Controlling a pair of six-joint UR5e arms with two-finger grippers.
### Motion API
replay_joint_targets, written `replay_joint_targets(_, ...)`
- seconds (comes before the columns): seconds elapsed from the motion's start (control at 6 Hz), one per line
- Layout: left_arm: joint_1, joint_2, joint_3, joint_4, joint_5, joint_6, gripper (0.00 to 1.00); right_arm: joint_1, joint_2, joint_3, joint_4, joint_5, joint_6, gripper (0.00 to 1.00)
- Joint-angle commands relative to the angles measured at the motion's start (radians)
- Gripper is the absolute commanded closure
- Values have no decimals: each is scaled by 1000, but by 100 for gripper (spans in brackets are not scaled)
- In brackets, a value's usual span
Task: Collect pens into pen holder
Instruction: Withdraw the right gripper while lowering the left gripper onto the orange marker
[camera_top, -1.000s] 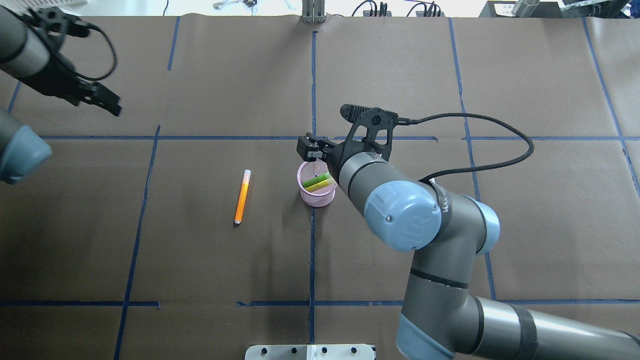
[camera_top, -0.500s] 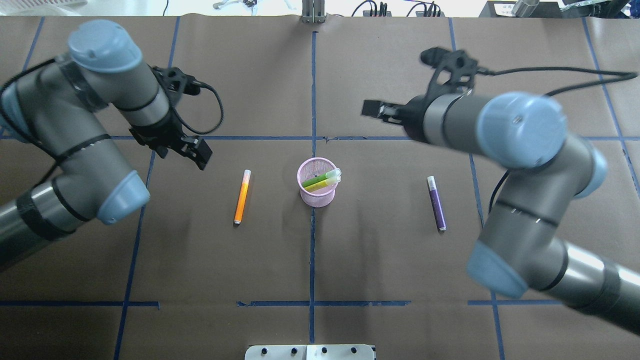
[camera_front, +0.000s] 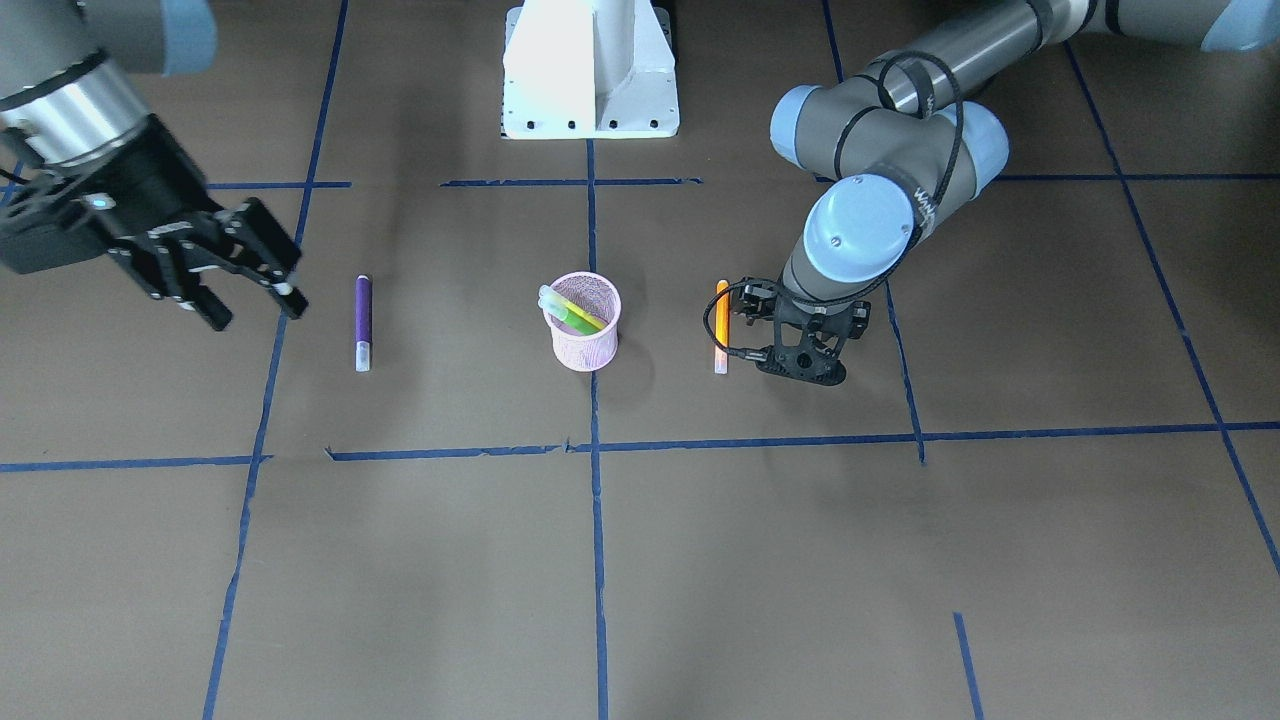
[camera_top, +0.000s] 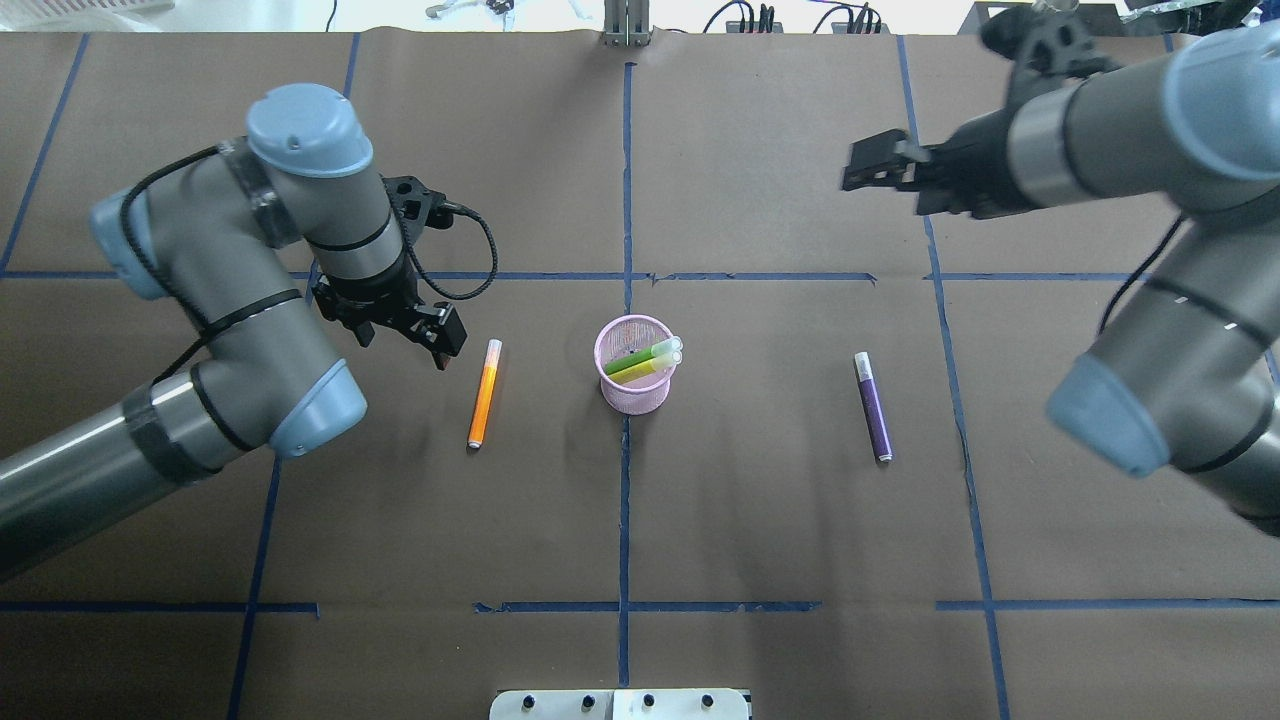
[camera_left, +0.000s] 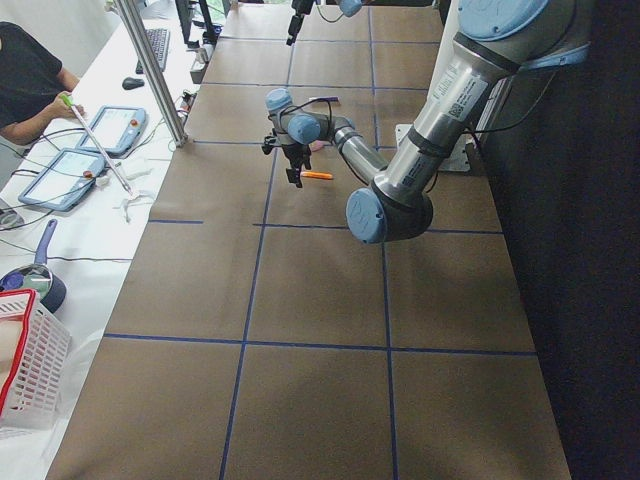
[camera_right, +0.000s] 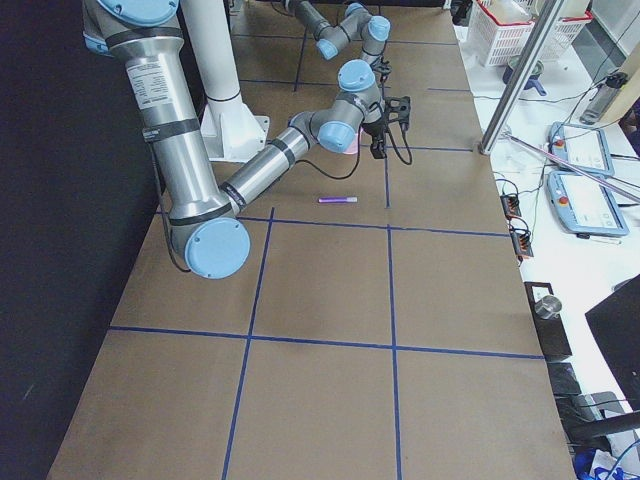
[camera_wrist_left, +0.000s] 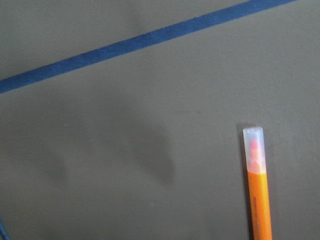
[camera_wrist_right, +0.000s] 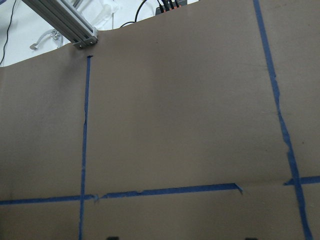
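The pink mesh pen holder (camera_top: 637, 388) stands at the table's centre with a green and a yellow pen leaning in it. The orange pen (camera_top: 484, 393) lies flat left of the holder and also shows in the left wrist view (camera_wrist_left: 260, 200). The purple pen (camera_top: 874, 407) lies flat right of the holder. My left gripper (camera_top: 447, 345) hangs low just left of the orange pen's capped end, open and empty. My right gripper (camera_front: 252, 298) is open and empty, raised, far back and off to the side of the purple pen.
The table is covered in brown paper with blue tape lines (camera_top: 624, 200). A white stand (camera_front: 590, 70) stands at the near edge. A metal post (camera_top: 627, 25) stands at the far edge.
My right gripper has drawn back from over the holder to the far right, uncovering the purple pen. My left arm has swung in from the far left to beside the orange pen.
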Motion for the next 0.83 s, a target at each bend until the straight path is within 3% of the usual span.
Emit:
replay_joint_targets(0.0, 2, -57, 84, 3, -58, -14, 5, 156, -91, -32, -3, 217, -145, 12)
replay_joint_targets(0.67, 60, -77, 98, -12, -59, -58, 15, 182, -196, -32, 0, 242, -267, 11)
